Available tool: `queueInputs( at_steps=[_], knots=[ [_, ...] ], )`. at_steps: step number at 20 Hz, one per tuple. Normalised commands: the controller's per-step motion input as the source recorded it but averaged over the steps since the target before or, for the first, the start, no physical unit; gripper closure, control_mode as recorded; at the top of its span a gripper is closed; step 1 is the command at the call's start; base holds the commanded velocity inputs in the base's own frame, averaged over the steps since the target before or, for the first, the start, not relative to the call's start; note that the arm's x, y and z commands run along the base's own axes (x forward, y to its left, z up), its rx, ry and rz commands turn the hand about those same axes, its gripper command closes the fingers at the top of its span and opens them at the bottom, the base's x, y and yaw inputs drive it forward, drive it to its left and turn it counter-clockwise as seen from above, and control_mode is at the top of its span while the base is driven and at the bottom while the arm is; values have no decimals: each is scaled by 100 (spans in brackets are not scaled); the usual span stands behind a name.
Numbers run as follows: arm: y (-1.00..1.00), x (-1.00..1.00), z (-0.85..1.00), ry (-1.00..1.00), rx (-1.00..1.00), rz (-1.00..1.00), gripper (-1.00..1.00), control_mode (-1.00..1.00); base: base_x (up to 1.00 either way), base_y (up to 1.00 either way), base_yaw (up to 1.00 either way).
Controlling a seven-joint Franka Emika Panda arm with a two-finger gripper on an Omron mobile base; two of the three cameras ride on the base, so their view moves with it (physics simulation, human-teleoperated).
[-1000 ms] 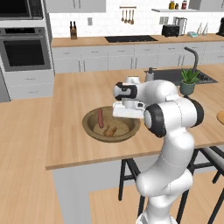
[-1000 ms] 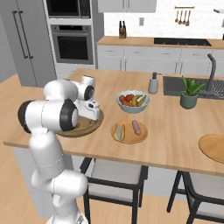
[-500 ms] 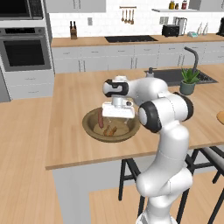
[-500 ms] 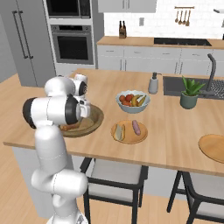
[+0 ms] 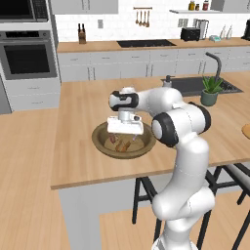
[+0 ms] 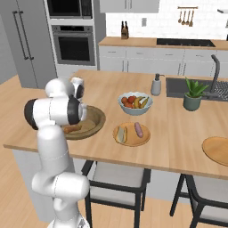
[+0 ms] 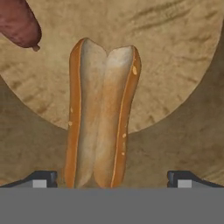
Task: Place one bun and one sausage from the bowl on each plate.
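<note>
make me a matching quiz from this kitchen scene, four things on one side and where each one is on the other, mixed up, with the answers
Things:
1. split bun
2. nearer plate
3. fruit bowl
4. far plate

Places:
A. at the counter's right end, bare
B. behind the nearer plate, toward the soap dispenser
C. in the wooden bowl, between the open tool's tips
D. beside the wooden bowl, carrying a bun and a sausage

Pairs: 1-C, 2-D, 3-B, 4-A

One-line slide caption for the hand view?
Open gripper straddles a split bun in the wooden bowl, sausage nearby.
</note>
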Motion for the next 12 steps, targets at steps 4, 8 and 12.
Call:
queueInputs(
  at_steps=[4, 8, 12],
  knots=[
    [11, 1, -19, 0, 0, -1, -100, -100, 0, 0, 0],
    [1, 0, -19, 0, 0, 0, -100, -100, 0, 0, 0],
    [8, 0, -24, 0, 0, 0, -100, -100, 0, 0, 0]
  ],
)
